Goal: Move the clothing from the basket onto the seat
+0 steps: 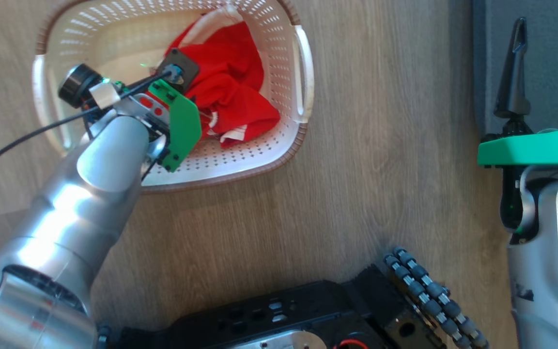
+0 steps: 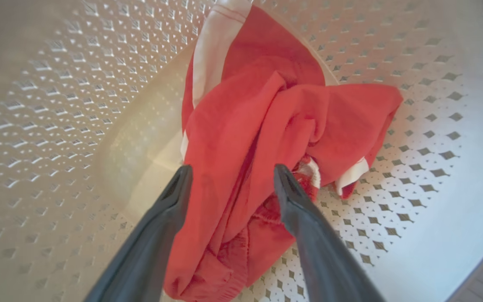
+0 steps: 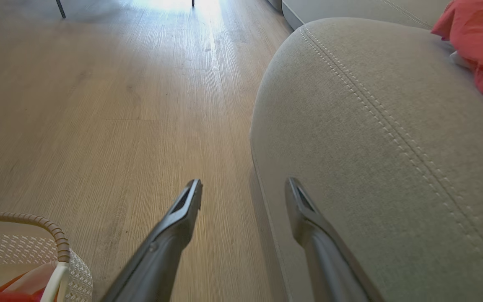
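The left gripper [image 2: 232,167] is held wide open inside the basket [image 2: 57,105], a raised fold of the clothing [image 2: 266,109] lying between its fingers [image 2: 157,235]. The fold is to be straddled deeper before closing, so that fabric alone is pinched. The right gripper [image 3: 243,182] stands open, empty, the seat [image 3: 371,126] just beside it.

Basket [image 1: 274,43]: one. Seat [image 3: 350,126]: one. Hands: two, left hand [image 2: 232,167], right hand [image 1: 548,24]. Red clothing [image 1: 230,82] bundles: two.

Bright daylight glared off the wooden floor [image 3: 174,25] far ahead in the right wrist view; the basket [image 2: 36,126] looked soft and blurred up close, its wall bowed by lens distortion.
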Available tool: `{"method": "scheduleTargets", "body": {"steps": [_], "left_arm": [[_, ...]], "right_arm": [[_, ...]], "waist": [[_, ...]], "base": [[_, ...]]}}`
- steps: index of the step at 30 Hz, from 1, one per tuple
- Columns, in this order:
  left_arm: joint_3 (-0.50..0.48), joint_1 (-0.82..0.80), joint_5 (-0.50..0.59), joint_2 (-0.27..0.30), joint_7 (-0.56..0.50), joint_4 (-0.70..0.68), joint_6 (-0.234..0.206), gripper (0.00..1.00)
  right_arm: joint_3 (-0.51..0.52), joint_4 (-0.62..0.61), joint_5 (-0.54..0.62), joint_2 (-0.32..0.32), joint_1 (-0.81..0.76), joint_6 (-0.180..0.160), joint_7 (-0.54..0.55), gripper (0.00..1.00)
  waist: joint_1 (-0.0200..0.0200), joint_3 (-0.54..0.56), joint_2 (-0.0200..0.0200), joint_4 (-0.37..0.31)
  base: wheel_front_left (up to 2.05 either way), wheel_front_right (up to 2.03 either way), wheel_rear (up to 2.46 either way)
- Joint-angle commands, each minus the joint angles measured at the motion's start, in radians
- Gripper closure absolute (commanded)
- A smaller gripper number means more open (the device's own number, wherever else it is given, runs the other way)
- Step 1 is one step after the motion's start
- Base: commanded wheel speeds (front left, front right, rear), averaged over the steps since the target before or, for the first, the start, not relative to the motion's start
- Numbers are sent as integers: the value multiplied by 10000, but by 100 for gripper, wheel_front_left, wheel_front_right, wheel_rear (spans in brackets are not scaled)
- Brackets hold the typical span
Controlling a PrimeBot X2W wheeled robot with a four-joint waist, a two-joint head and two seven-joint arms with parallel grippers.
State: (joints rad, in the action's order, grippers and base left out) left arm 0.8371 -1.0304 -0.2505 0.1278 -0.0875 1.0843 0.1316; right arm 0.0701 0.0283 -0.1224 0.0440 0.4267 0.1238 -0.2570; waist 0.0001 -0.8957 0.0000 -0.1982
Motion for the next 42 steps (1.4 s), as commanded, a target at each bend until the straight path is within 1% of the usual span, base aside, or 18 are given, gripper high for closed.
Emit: {"method": "scheduleTargets", "body": {"steps": [1,14,24,30,31,32,33,34,36,37,38,42], "left_arm": [[-66,-165,-66,260,-5,38,-10,0],[144,-781,-269,514,10,1296,-10,0],[344,-985,-283,716,33,1692,-18,0],[459,-1069,-245,814,224,1803,-197,0],[474,-1079,-243,812,253,1817,-238,3],[536,-1091,-197,817,295,1827,-249,15],[583,-1106,-163,833,353,1837,-268,31],[598,-1112,-164,845,394,1849,-290,51],[627,-1095,-178,838,436,1873,-312,65],[638,-1083,-191,829,474,1883,-312,67],[654,-1076,-194,822,513,1892,-328,100],[727,-1109,-188,772,784,1910,-411,100]], "right_arm": [[-168,-343,-88,64,-238,69,-47,0],[-612,-504,-548,63,-330,69,-47,0],[-929,-744,-921,63,-618,69,-47,0],[-1217,-890,-1077,63,-722,69,-47,0],[-1247,-917,-1090,63,-742,69,-47,0],[-1273,-941,-1101,63,-762,69,-47,0],[-1297,-964,-1111,63,-777,69,-47,0],[-1316,-985,-1122,63,-787,69,-47,0],[-1329,-1011,-1167,63,-810,69,-47,0],[-1324,-1018,-1186,63,-819,69,-47,0],[-1320,-1018,-1198,63,-821,69,-47,0],[-1261,-985,-1209,62,-797,69,-47,0]], "waist": [[-1,-164,0,-154],[-1,-676,0,-761],[-1,-908,0,-1165],[-1,-993,0,-1335],[-1,-1006,0,-1353],[-1,-1022,0,-1372],[-1,-1039,0,-1393],[-1,-1049,0,-1411],[-1,-1047,0,-1432],[-1,-1040,0,-1436],[-1,-1033,0,-1437],[-1,-924,0,-1367]], "base": [[0,0,0],[0,0,0],[0,0,0],[0,0,0],[0,0,0],[0,0,0],[0,0,0],[0,0,0],[0,0,0],[0,0,0],[0,0,0],[0,0,0]]}}
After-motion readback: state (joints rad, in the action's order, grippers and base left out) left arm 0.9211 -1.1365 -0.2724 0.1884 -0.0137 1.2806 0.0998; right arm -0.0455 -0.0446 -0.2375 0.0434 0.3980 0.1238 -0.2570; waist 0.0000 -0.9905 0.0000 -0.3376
